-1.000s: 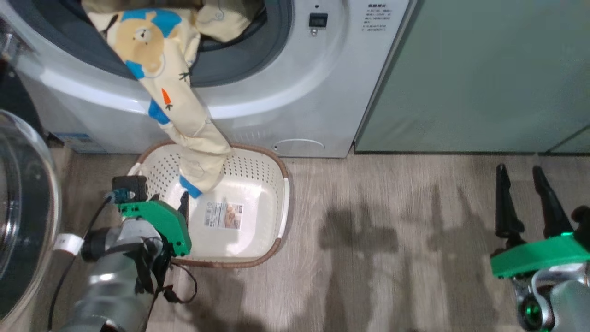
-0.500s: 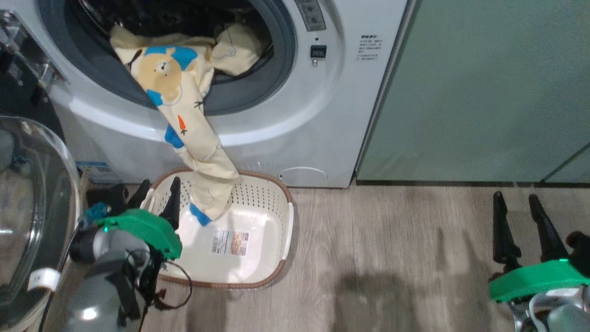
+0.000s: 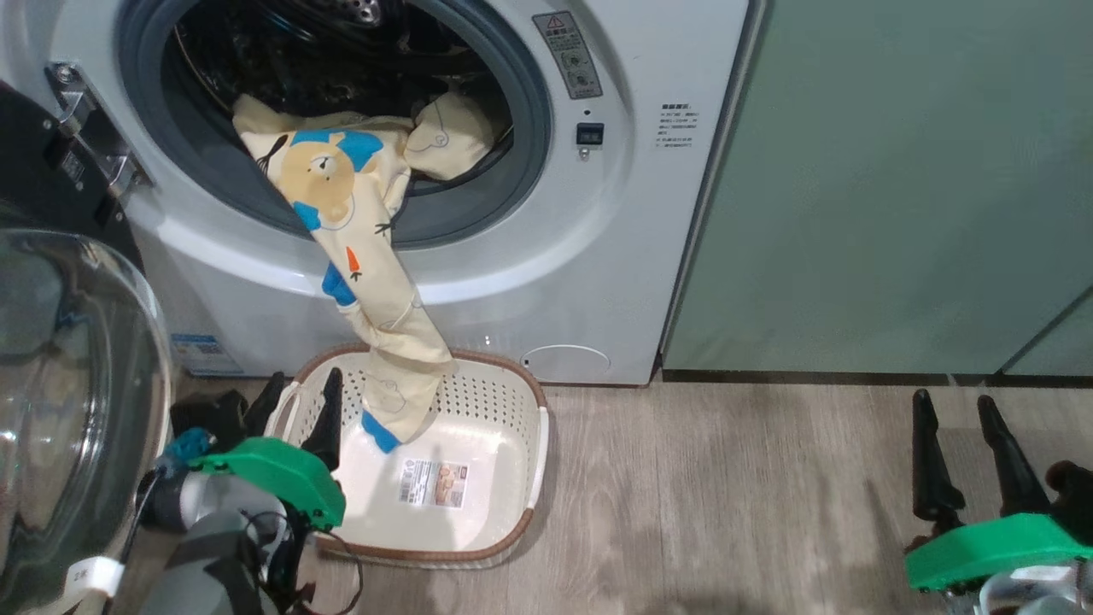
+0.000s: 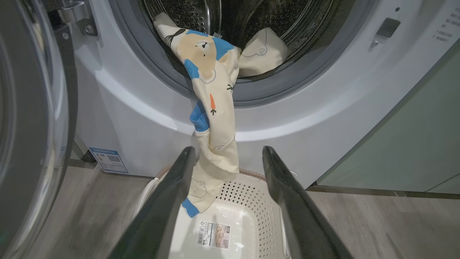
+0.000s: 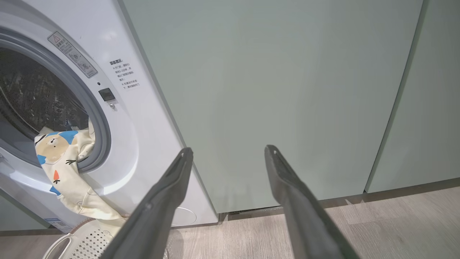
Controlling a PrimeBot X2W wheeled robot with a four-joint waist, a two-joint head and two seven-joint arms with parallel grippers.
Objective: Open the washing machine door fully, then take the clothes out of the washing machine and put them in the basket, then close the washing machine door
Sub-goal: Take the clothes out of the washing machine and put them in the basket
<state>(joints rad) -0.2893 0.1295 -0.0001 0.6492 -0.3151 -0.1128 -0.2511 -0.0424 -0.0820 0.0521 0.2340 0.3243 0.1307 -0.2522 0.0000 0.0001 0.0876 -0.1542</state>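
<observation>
The white washing machine stands with its drum exposed, and the washing machine door is swung out at the left. Pale yellow clothes with a bear print hang from the drum over the grey ring, their lower end inside the basket on the floor below. My left gripper is open at the basket's left rim, holding nothing. In the left wrist view it frames the hanging clothes without touching them. My right gripper is open and holds nothing over the floor at the right.
Sage-green cabinet fronts stand right of the machine. Wood-look floor stretches between the basket and my right gripper. The open door takes up the space left of my left arm. The right wrist view faces the cabinets.
The whole head picture has shifted down as the camera tilted up, so more of the drum shows. My left gripper has turned, and both its fingers now show at the basket's left rim. The clothes hang as before.
</observation>
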